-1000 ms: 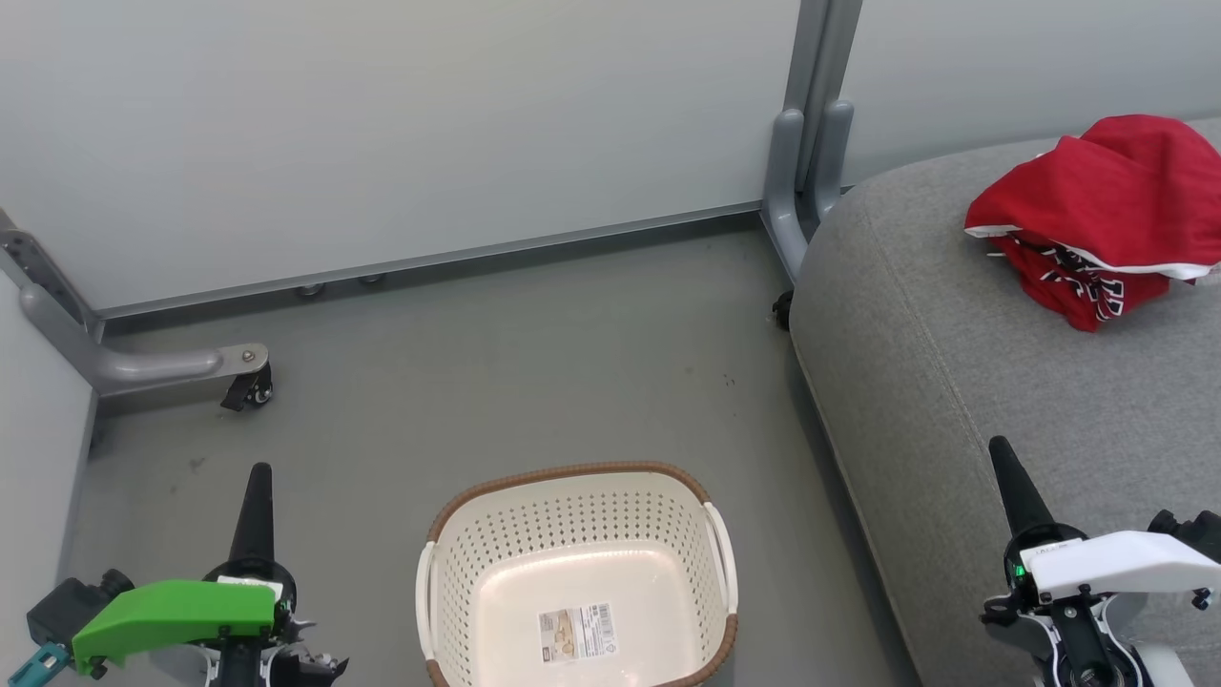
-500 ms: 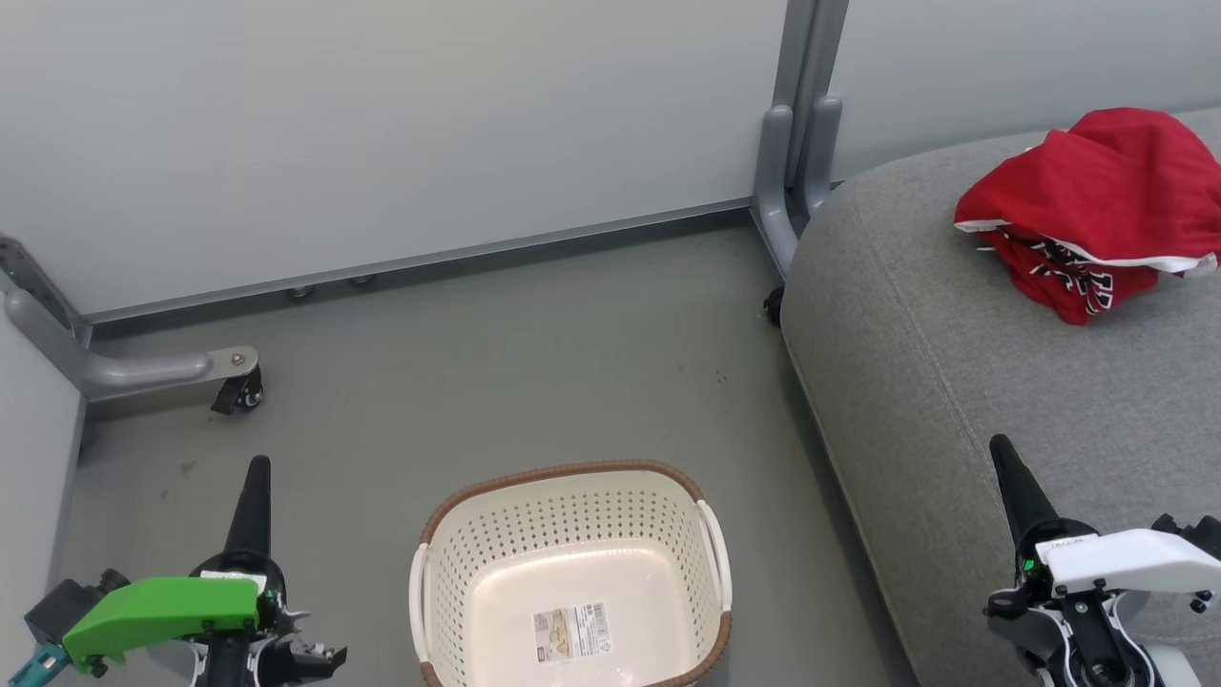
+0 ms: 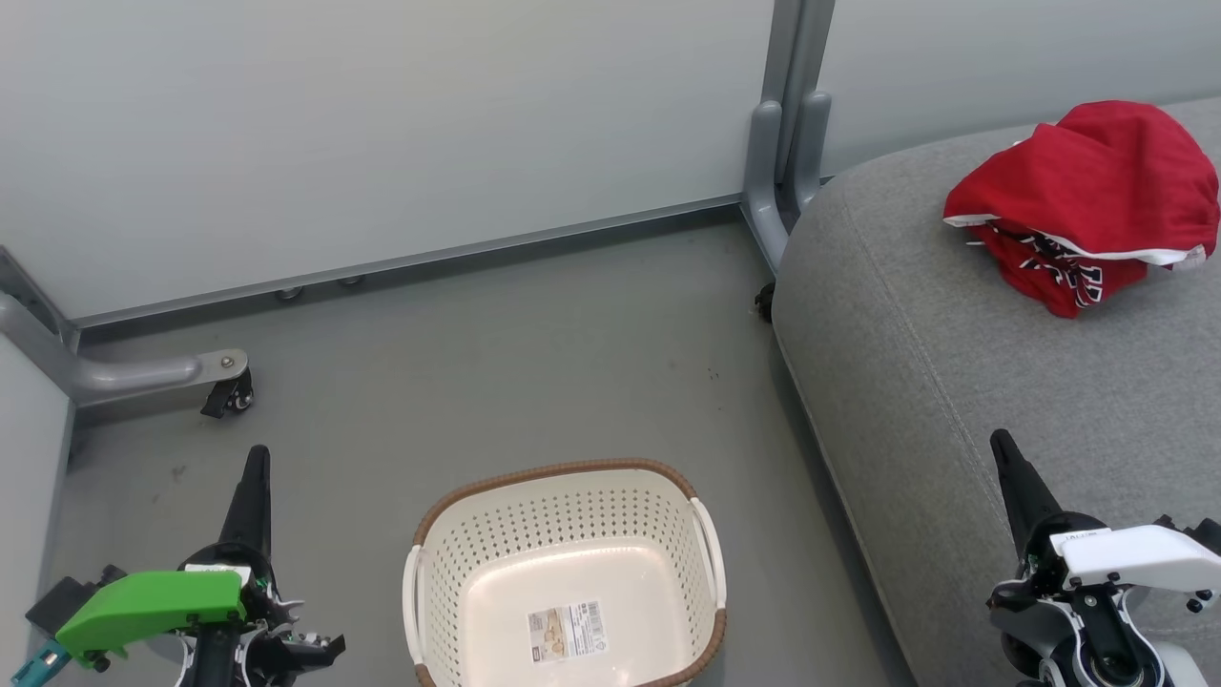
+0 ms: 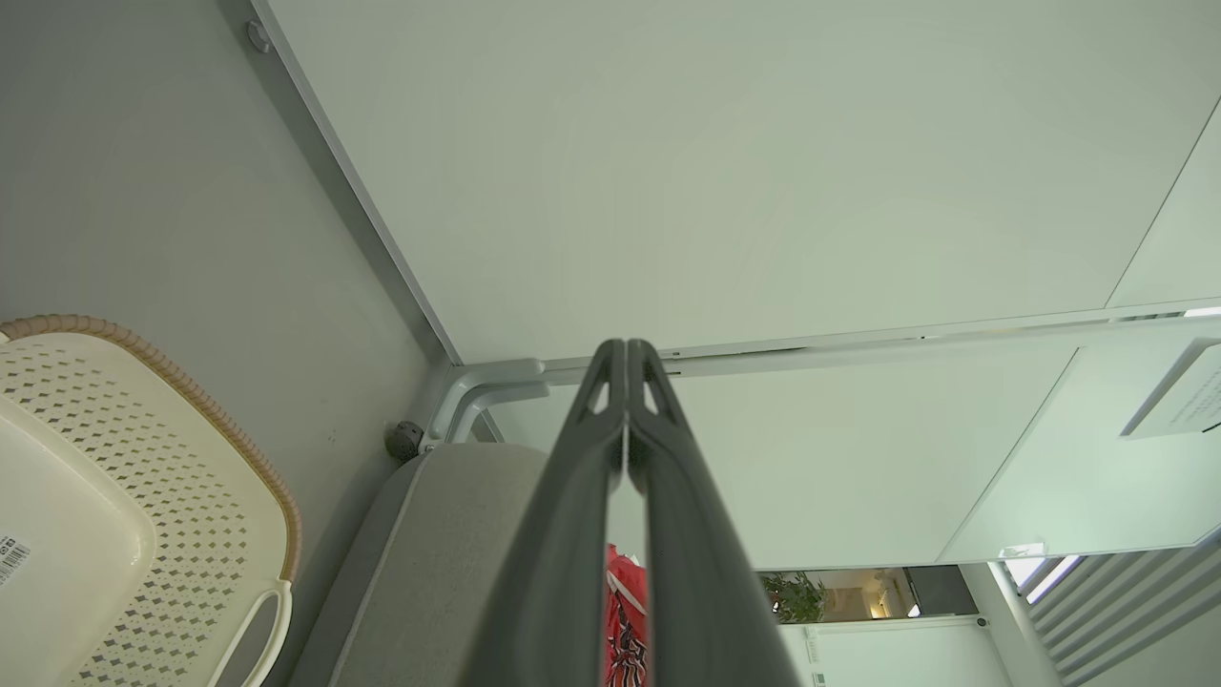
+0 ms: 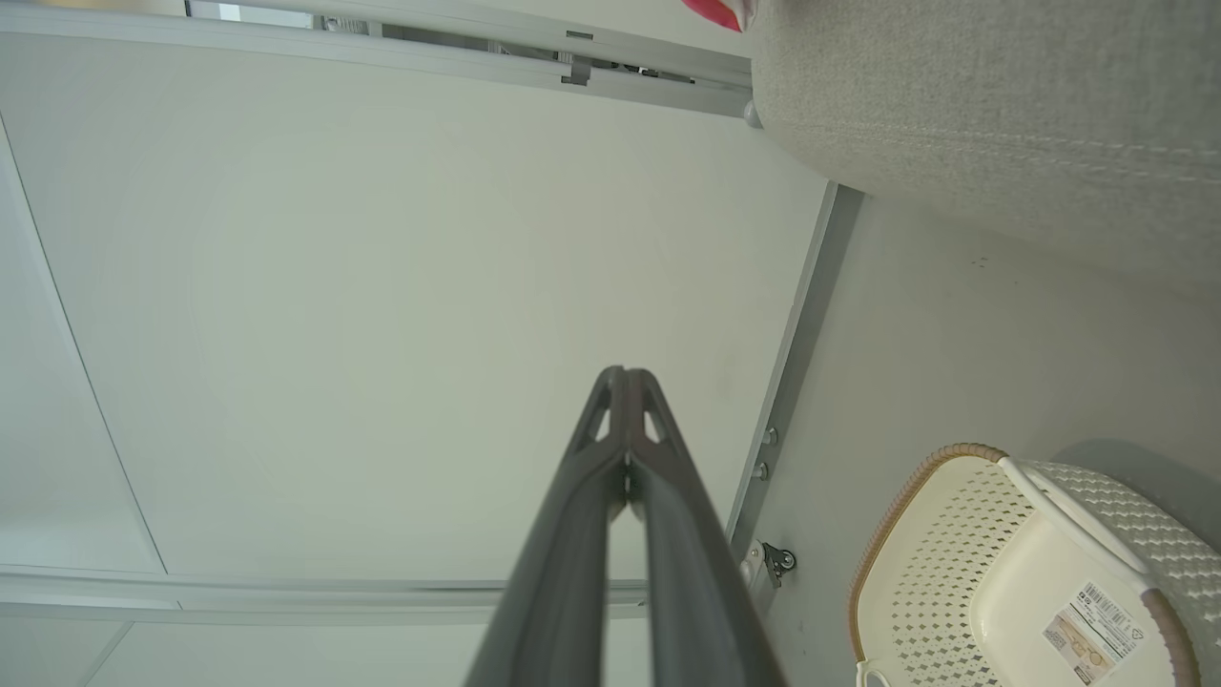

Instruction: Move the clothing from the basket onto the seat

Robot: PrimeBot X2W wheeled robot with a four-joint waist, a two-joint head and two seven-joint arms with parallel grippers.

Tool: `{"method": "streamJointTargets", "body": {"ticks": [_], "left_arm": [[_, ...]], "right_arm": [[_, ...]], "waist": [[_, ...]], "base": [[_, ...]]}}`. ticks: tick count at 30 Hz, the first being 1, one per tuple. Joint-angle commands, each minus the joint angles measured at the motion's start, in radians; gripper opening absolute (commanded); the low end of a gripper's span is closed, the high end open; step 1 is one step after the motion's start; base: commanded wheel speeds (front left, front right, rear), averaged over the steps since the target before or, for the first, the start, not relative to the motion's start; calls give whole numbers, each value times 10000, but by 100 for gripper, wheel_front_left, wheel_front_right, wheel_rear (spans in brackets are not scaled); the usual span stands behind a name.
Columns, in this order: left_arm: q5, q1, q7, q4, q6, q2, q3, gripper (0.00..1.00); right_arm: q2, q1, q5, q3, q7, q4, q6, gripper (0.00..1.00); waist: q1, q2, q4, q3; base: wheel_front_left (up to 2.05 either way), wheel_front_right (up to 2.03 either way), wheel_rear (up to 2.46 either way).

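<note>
Grey floor (image 3: 534, 363) strip between basket (image 3: 563, 469) and seat (image 3: 954, 401); pale partition panels (image 3: 382, 124) behind, castered metal foot (image 3: 143, 367) at left. On basket bottom, label sticker (image 3: 567, 631). On seat's far part, clothing (image 3: 1087, 181): crumpled red heap, white trim, lettered jersey underneath, well apart from basket. Both clenched, fingertips together: left gripper (image 3: 256, 454), right gripper (image 3: 1000, 440), flanking basket.

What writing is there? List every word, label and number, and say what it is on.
No text here reads clearly.
Sticker on the basket floor: barcode and print, too small to read.
Lettering on the red clothing: crumpled, unreadable.
Sheet on the wall panel: blurred, unreadable.
</note>
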Motion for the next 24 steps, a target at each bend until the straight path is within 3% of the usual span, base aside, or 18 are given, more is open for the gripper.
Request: {"method": "streamJointTargets", "body": {"ticks": [1,13,24], "left_arm": [[-237,-166,65,2,-55,55,58,0],[-1028,-238,276,24,-65,56,114,0],[-1010,-221,284,21,-64,55,109,0]], "right_arm": [[-51,-135,225,-50,59,30,1,0],[-48,-197,1046,-125,280,122,0,0],[-37,-194,1025,-136,294,122,0,0]], "waist": [[0,-1,-17,5],[0,-1,-136,37],[0,-1,-142,39]], "base": [[0,0,0],[0,0,0],[0,0,0]]}}
